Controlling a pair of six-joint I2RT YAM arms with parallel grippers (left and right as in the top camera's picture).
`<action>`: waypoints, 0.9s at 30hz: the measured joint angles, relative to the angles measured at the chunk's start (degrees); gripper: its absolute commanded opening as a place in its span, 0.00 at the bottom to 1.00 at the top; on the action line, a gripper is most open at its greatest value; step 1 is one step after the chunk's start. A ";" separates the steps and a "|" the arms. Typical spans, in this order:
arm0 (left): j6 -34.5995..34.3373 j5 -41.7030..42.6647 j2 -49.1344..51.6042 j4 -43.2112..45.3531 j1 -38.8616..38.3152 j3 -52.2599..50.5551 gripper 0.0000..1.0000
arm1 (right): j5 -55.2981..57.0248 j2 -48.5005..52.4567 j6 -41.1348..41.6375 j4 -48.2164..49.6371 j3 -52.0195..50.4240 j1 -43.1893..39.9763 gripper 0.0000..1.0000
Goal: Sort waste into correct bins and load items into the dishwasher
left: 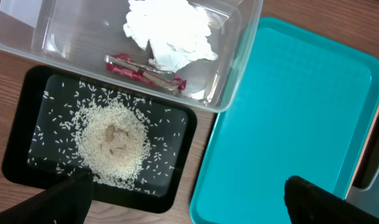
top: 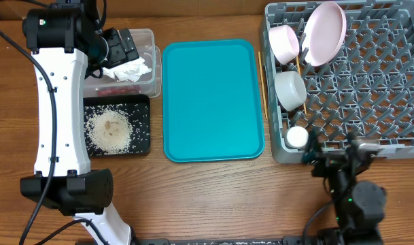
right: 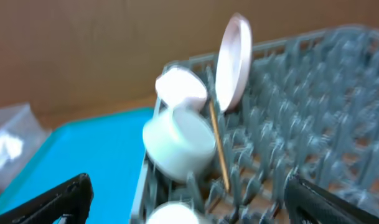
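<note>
The crumpled white napkin (left: 170, 31) and the red-and-silver wrapper (left: 145, 71) lie in the clear tub (left: 239, 68). The rice (left: 111, 140) lies heaped in the black tray (left: 177, 186). The grey dish rack (top: 370, 88) holds the plate (top: 325, 30) on edge, two bowls (top: 285, 42) (top: 289, 88), the cup (top: 297, 137) and a chopstick (right: 219, 149). Another chopstick (top: 261, 78) lies against the rack's left wall. My left gripper (left: 189, 199) is open and empty, above the bins. My right gripper (right: 189, 199) is open and empty at the rack's near left corner.
A large teal tray (top: 213, 102) lies between the bins and the rack. The left arm's white links (top: 57, 116) stretch over the table's left side. The right arm's base (top: 359, 201) is at the front edge, below the rack.
</note>
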 measured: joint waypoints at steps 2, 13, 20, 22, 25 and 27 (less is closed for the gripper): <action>0.00 0.02 0.00 0.00 0.00 0.00 1.00 | -0.83 -1.73 0.00 2.43 -3.37 0.00 1.00; 0.00 0.02 0.00 0.00 0.00 0.00 1.00 | -2.23 -9.31 -0.22 7.43 -11.23 0.00 1.00; 0.00 0.00 0.00 0.00 0.00 0.00 1.00 | -1.92 -10.99 -2.34 8.13 -11.34 0.00 1.00; 0.00 0.00 0.00 0.00 0.00 0.00 1.00 | -1.95 -10.99 -2.60 8.09 -11.34 0.00 1.00; 0.00 0.00 0.00 0.00 0.00 0.00 1.00 | -1.97 -10.99 -2.84 8.09 -11.34 0.00 1.00; 0.00 0.00 0.00 0.00 0.00 0.00 1.00 | -1.95 -10.99 -2.93 8.09 -11.34 0.00 1.00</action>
